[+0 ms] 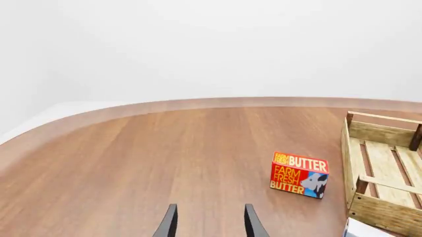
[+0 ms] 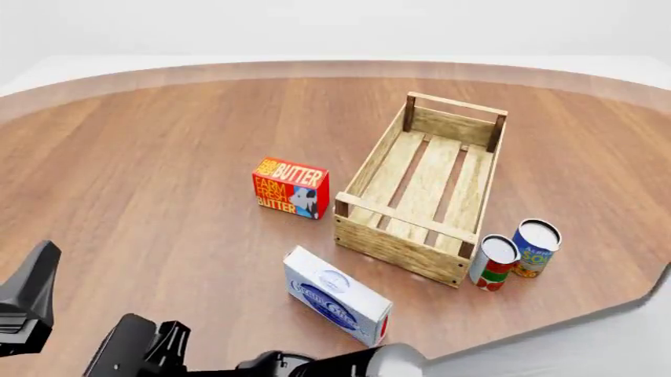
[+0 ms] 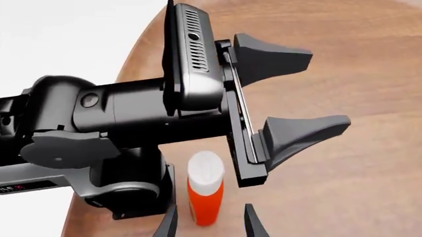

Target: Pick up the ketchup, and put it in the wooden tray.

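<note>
My right gripper (image 3: 210, 227) has its two dark, tapered fingertips spread apart, and the ketchup (image 3: 205, 195) stands upright just ahead of them and in line with the gap. From what the right wrist view shows, neither tip touches it. It is a slim orange-red plastic bottle with a tall, rounded white cap. It rests on the smooth brown wood-grain table (image 2: 157, 173) close to the curved near-left edge. It is right beside the bulky black housing of my left arm and does not appear in the front view.

My left gripper (image 1: 211, 224) is also spread wide, with nothing between its wedge-shaped matte fingers.

The wooden tray (image 2: 390, 245) sits out on the table towards the right. It is a long crate of pale rough planks, with a slatted floor, low rails and darker corner posts. Left of it, a little apart, stands a glossy red and orange butter box (image 2: 291, 187) with a cow printed on it. Nearer to me lies a flat blue-and-white carton (image 2: 335, 305), just off the tray's near corner. Two cylindrical cans stand side by side at the tray's near-right corner. One has a red and green label (image 2: 493, 263) and the other a blue label (image 2: 536, 248), and both have pale flat lids.
</note>
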Available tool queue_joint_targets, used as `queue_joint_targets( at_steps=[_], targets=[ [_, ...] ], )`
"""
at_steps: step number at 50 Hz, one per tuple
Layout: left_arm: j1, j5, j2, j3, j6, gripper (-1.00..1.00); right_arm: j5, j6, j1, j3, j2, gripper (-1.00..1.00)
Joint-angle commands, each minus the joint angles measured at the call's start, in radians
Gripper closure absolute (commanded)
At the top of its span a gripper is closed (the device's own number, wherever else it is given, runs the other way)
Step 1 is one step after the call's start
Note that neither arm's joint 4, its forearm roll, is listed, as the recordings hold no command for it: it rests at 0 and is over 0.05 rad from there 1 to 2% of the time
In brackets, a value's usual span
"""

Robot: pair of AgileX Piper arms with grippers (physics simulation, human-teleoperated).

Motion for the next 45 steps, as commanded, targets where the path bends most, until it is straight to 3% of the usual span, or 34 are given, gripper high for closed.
queue_joint_targets(
  at_steps=[1,45],
  targets=[
    [0.0,0.0,0.0,0.0,0.0,-1.0,0.026,-0.008,0.013,-0.05,0.048,-1.0],
    [0.0,0.0,0.0,0.0,0.0,-1.0,0.046,-0.002,0.01,-0.174,0.252,-1.0]
  ],
)
